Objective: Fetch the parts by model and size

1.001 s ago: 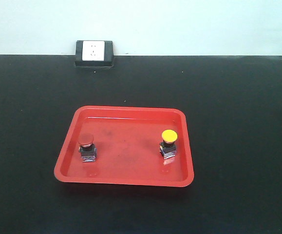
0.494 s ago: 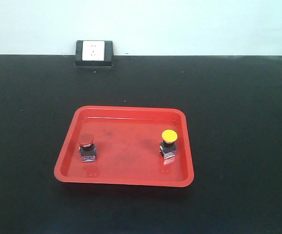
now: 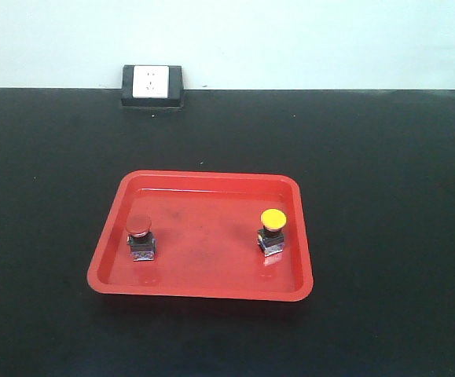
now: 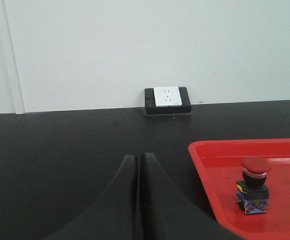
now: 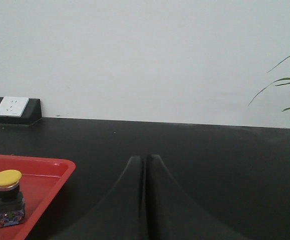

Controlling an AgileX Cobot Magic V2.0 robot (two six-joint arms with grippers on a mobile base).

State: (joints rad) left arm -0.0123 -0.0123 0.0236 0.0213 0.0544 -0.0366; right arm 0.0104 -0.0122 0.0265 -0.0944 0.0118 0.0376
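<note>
Two push-button parts stand upright in a red tray (image 3: 203,292). The red-capped part (image 3: 140,238) is at the tray's left, also in the left wrist view (image 4: 255,187). The yellow-capped part (image 3: 272,232) is at the tray's right, also in the right wrist view (image 5: 7,197). My left gripper (image 4: 138,158) is shut with nothing in it, low over the black table to the left of the tray (image 4: 205,172). My right gripper (image 5: 146,158) is shut and empty, to the right of the tray (image 5: 54,180). Neither gripper shows in the front view.
A white wall socket on a black base (image 3: 152,85) sits at the table's far edge against the pale wall, also seen from both wrists (image 4: 168,100) (image 5: 12,110). Green plant leaves (image 5: 287,92) reach in at the far right. Black tabletop (image 3: 384,157) surrounds the tray.
</note>
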